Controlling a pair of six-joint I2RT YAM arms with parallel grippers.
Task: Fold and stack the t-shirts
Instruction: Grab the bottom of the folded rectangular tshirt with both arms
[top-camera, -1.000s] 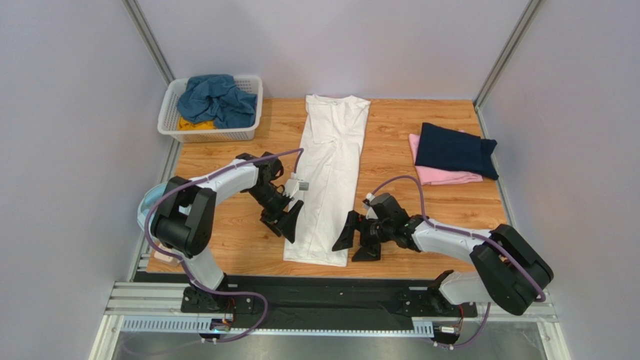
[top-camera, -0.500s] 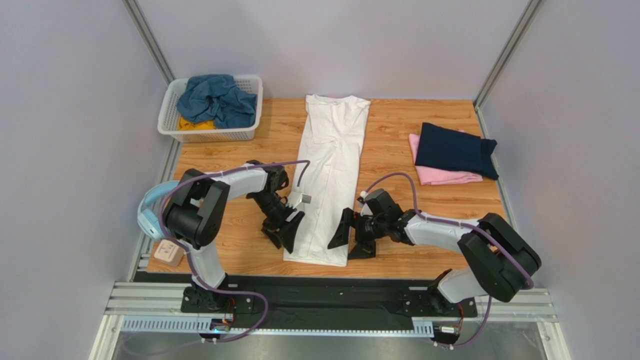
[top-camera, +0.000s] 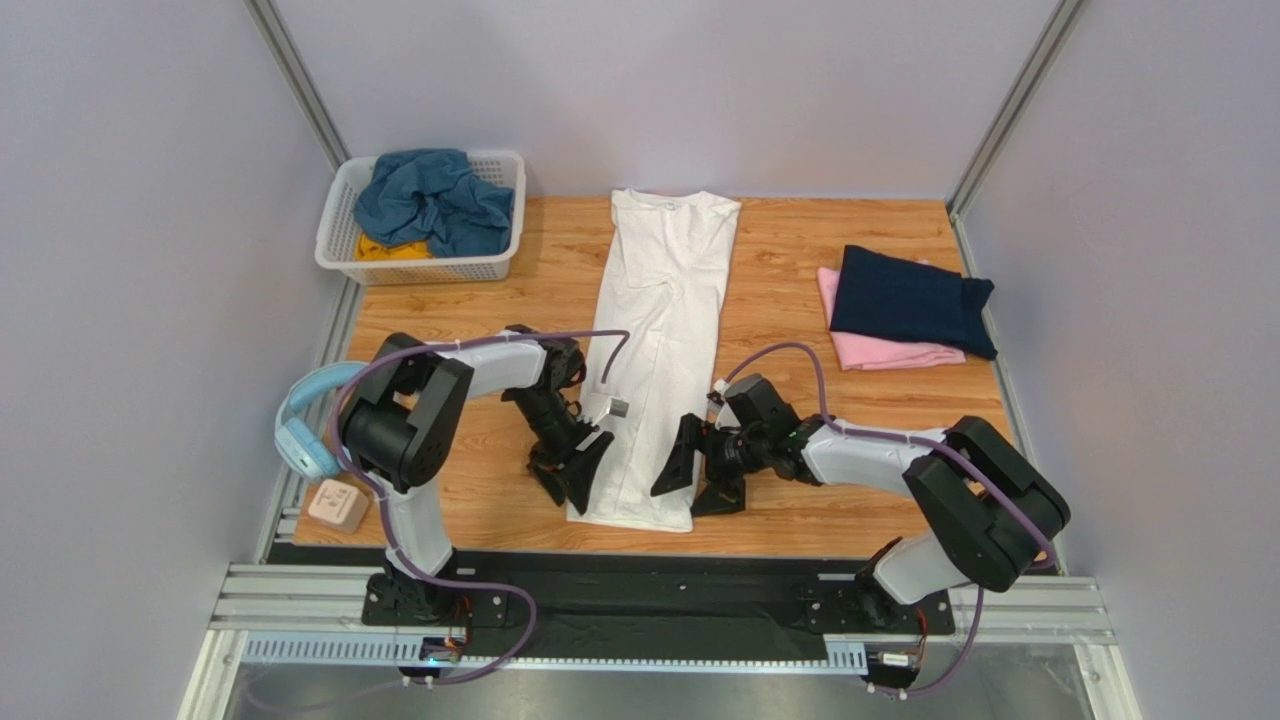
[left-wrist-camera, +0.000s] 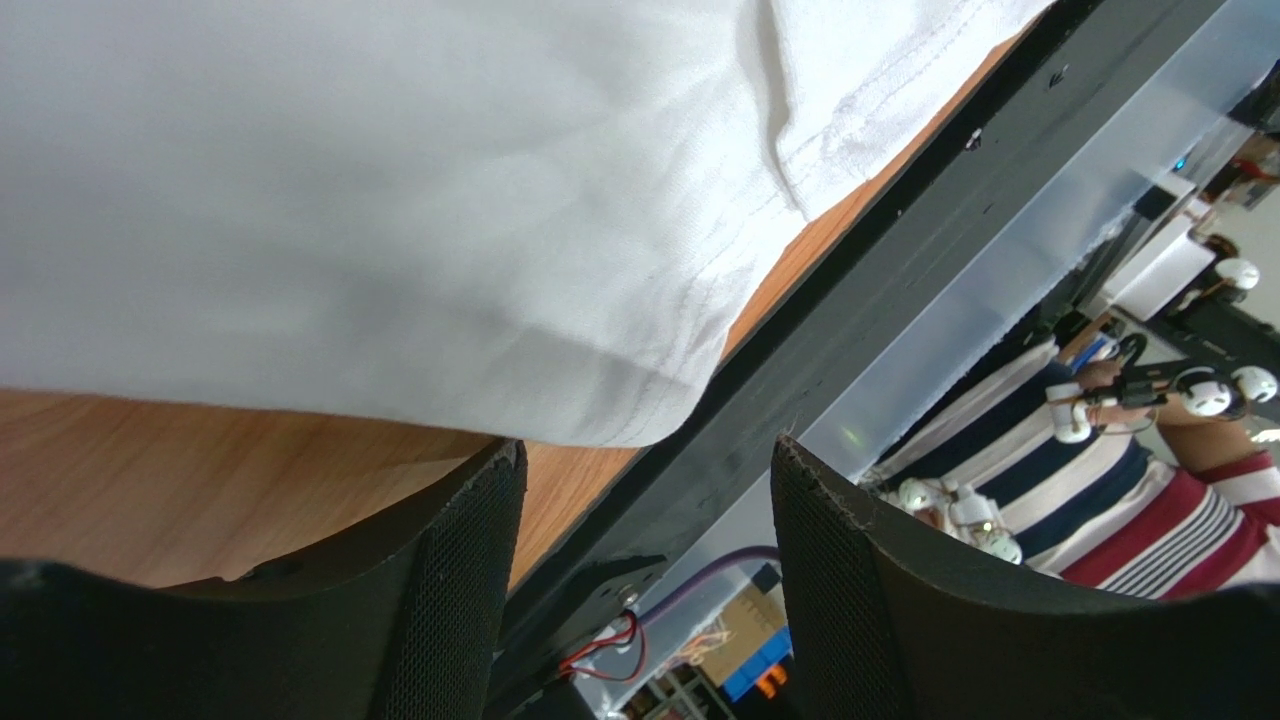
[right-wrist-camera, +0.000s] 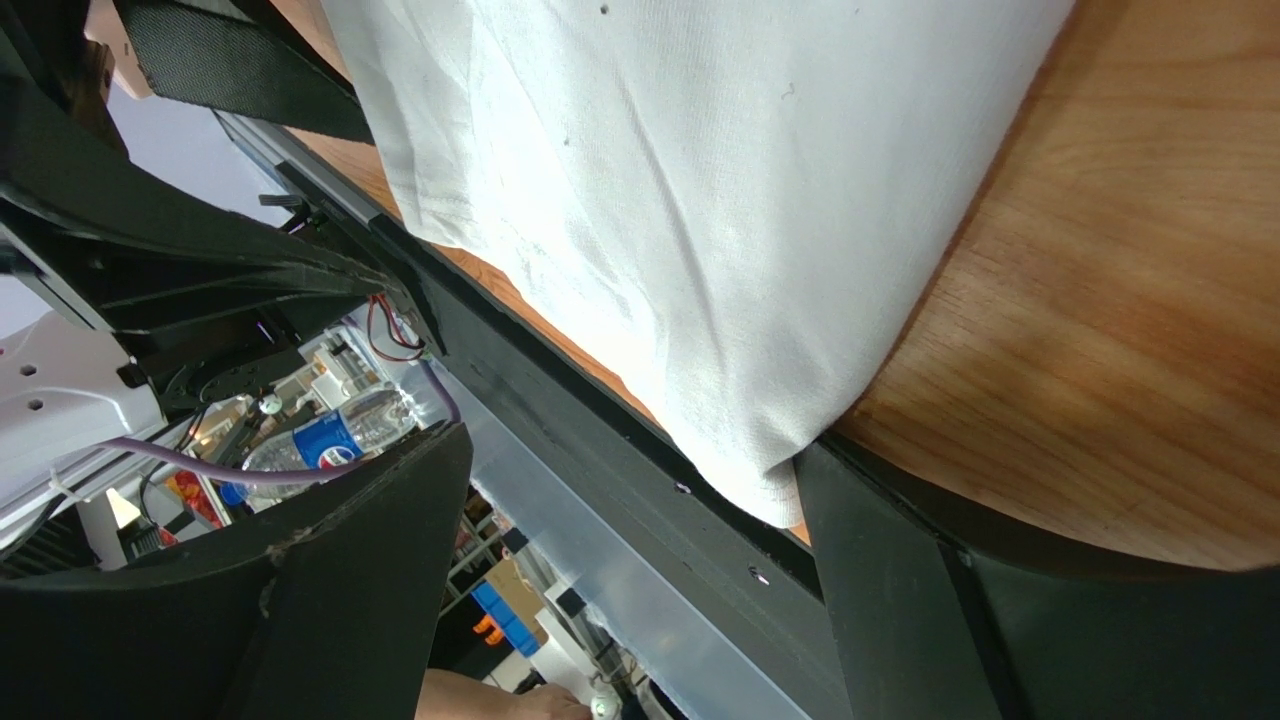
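A large white t-shirt (top-camera: 661, 330), folded lengthwise into a long strip, runs from the table's back to its near edge. My left gripper (top-camera: 571, 474) sits at the strip's near-left corner. In the left wrist view this gripper (left-wrist-camera: 646, 450) is open, and the white hem (left-wrist-camera: 451, 225) lies just past its fingertips with nothing between them. My right gripper (top-camera: 694, 480) is at the near-right corner. It is open in its wrist view (right-wrist-camera: 631, 450), with the shirt's corner (right-wrist-camera: 751, 480) resting against one finger (right-wrist-camera: 887, 585). A folded navy t-shirt (top-camera: 911, 299) lies on a pink one (top-camera: 887, 353) at the right.
A white slatted basket (top-camera: 340, 225) at the back left holds a crumpled teal-blue shirt (top-camera: 433, 195) over a yellow one (top-camera: 388, 251). Light-blue headphones (top-camera: 305, 425) and a small box (top-camera: 337, 506) sit at the left edge. The black rail (top-camera: 661, 578) borders the near edge.
The left gripper has slid toward the near-left corner of the white strip, while the right one has barely shifted at its edge. The left jaws have narrowed somewhat.
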